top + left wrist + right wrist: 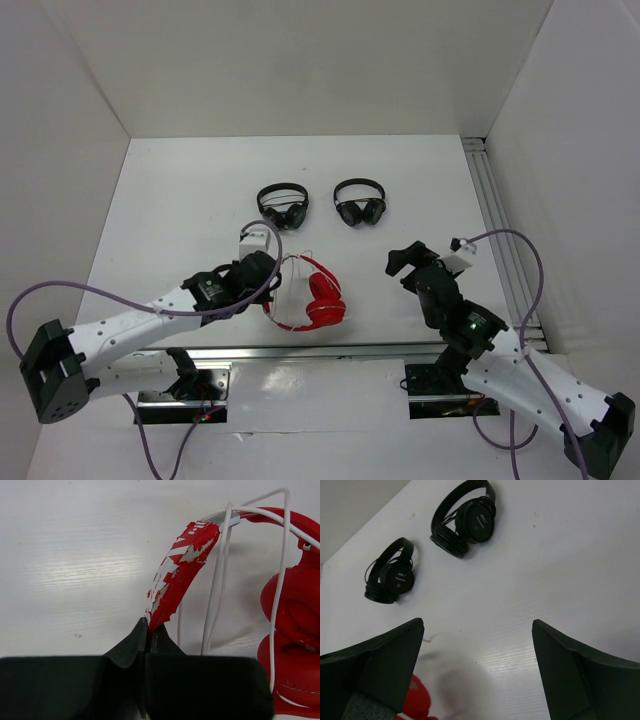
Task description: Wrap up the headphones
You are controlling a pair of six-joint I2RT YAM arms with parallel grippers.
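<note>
**Top and wrist views.** The headphones (322, 297) are shown held up over the white table (180, 200) near its front edge, between the two arms and closer to the left one. The left gripper (149, 630) is seen clamped on the lower end of the headband (176, 572), whose red covering is flaked away in patches. The thin white cable (218, 580) is looped in several strands across the headband and down past the padded cups (292, 630), which are seen at the right of the left wrist view. The right gripper (477, 627) is held to the right of the headphones and apart from them, with its jaws spread wide and nothing between them. Farther back on the table, a left black pair (282, 206) and a right black pair (360, 203) are set side by side.
</note>
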